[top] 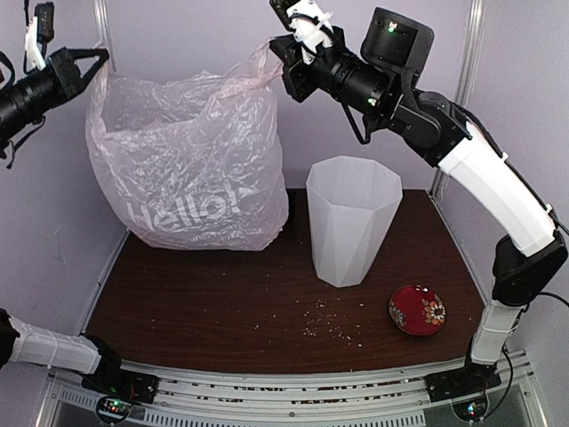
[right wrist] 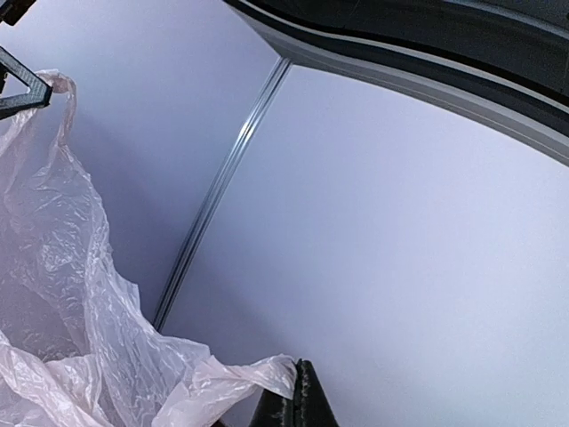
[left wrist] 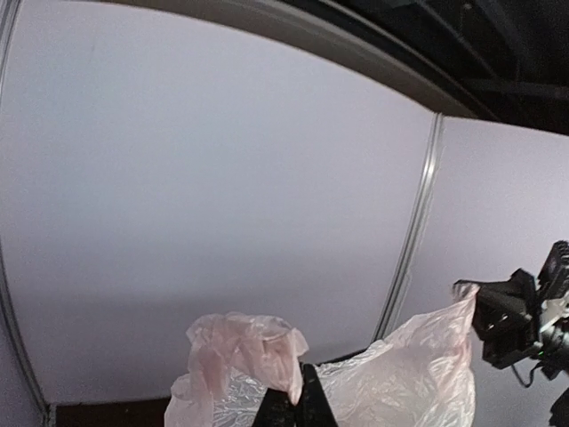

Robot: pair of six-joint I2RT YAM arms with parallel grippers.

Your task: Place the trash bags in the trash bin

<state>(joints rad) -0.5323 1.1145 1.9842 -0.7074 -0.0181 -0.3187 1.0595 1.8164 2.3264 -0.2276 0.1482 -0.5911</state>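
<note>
- The trash bag (top: 187, 169) hangs to the left of the trash bin (top: 353, 222). It is stretched wide between the two arms, and its bottom hangs clear of the table (top: 222, 302) to the bin's left.
- The left gripper (top: 96, 60) is high and far to the left of the bin. Its jaws are closed, pinching the bag's left handle loop.
- The right gripper (top: 279, 46) is above the bin and a little to its left. It is clamped shut on the bag's right top corner, and its wrist view shows the plastic nipped between the fingers.
- The bag's long axis runs left to right, along the line between the two grippers, and the bag looks wider than the bin's mouth.
- The right arm is the nearer one to the bin. The bag most likely has to travel rightward and come down over the open mouth, gathered narrower as it goes.
- White lettering on the lower part of the bag reads "Hello". No other writing can be made out.
- A small red flowered dish (top: 417, 310) lies on the table, near and to the right of the bin's base.
</note>
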